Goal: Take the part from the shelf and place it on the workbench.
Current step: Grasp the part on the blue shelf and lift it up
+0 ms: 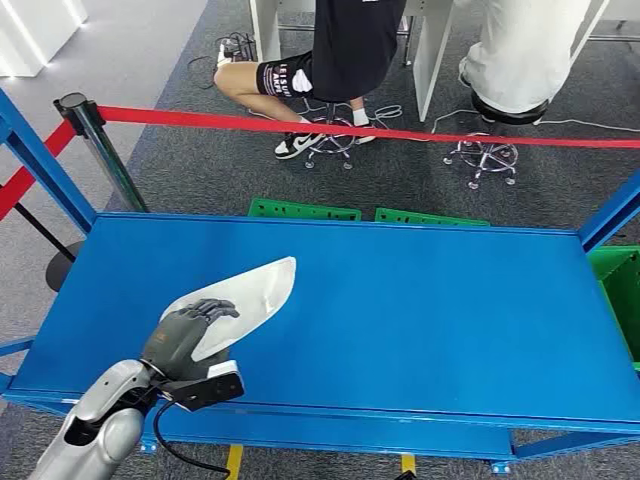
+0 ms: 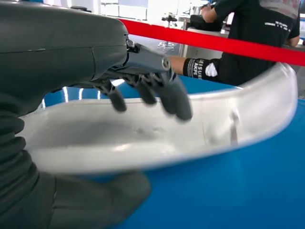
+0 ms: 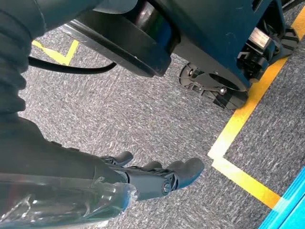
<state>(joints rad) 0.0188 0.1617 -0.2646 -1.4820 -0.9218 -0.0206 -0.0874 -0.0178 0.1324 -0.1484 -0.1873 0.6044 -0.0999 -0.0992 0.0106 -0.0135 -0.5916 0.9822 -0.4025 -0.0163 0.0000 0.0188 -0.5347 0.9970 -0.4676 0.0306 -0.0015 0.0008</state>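
Head view: left hand (image 1: 189,330) lower left of frame, fingers draped over pale curved part (image 1: 245,295); part lies on blue shelf (image 1: 423,320).

Left wrist view: fingers (image 2: 172,93) above part's rim (image 2: 223,121), thumb beneath, grip clamped; part looks down or nearly so. Judgement: pick-up under way, lift and placement left.

Right wrist view: right hand (image 3: 151,179) hangs over carpet, fingers extended, holding nothing.
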